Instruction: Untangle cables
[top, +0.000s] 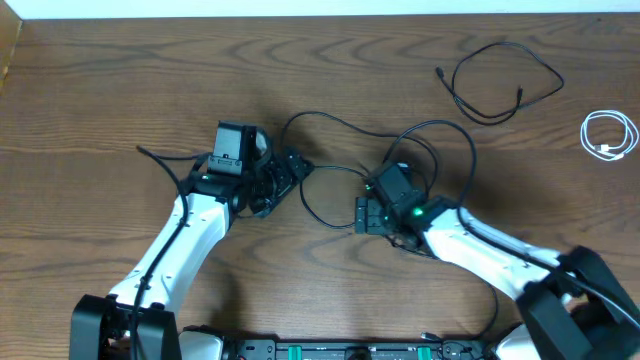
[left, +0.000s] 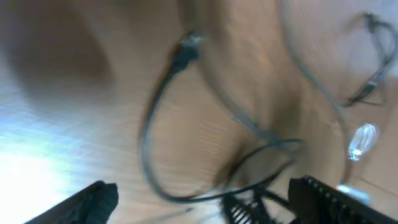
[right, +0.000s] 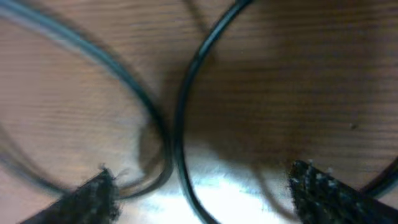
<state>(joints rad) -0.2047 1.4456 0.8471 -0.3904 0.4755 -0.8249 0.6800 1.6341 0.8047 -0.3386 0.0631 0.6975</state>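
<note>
The right gripper (right: 205, 193) has its jaws wide apart, holding nothing. A black cable (right: 180, 124) lies on the table (right: 280, 93) between them. The left gripper (left: 208, 199) is also spread wide, with a blurred loop of that cable between its jaws. Far beyond both lie a second black cable (top: 503, 43) and a coiled white cable (top: 605, 150).
</note>
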